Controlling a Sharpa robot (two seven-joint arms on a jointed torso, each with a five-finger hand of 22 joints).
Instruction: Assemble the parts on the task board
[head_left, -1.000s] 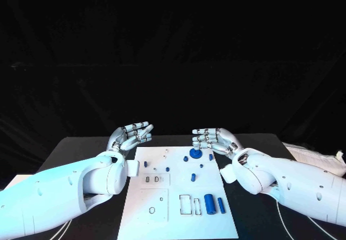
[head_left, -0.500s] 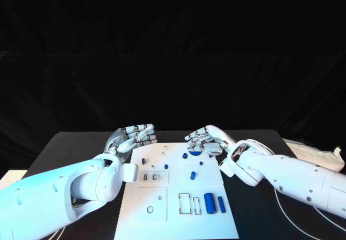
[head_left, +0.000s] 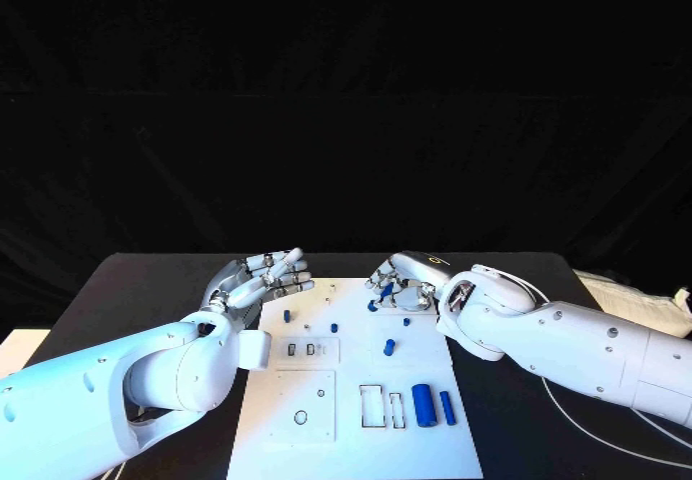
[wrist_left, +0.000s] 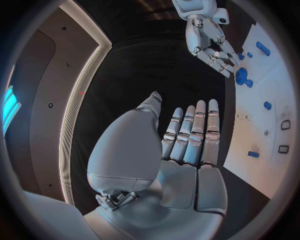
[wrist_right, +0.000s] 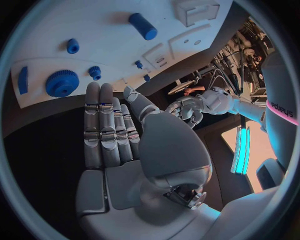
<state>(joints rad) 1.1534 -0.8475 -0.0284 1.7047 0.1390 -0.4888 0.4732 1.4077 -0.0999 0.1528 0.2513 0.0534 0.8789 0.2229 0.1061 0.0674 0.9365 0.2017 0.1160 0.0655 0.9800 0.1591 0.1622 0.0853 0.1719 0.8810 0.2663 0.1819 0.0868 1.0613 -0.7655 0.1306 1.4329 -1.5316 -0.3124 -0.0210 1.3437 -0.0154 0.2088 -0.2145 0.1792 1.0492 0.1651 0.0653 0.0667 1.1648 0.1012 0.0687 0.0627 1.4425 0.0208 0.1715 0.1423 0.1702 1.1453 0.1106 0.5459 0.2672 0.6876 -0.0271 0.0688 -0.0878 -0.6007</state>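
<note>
The right hand's (head_left: 405, 280) fingers (wrist_right: 106, 125) lie straight and together, holding nothing, just over the blue gear (wrist_right: 62, 83) at the far edge of the task board (head_left: 339, 430). This looks like the reach for that gear; next the fingers must close round its rim. The left hand (head_left: 264, 278) hovers palm-up, fingers loosely apart and empty, beside the board's far left corner above the counter (head_left: 144, 290).
</note>
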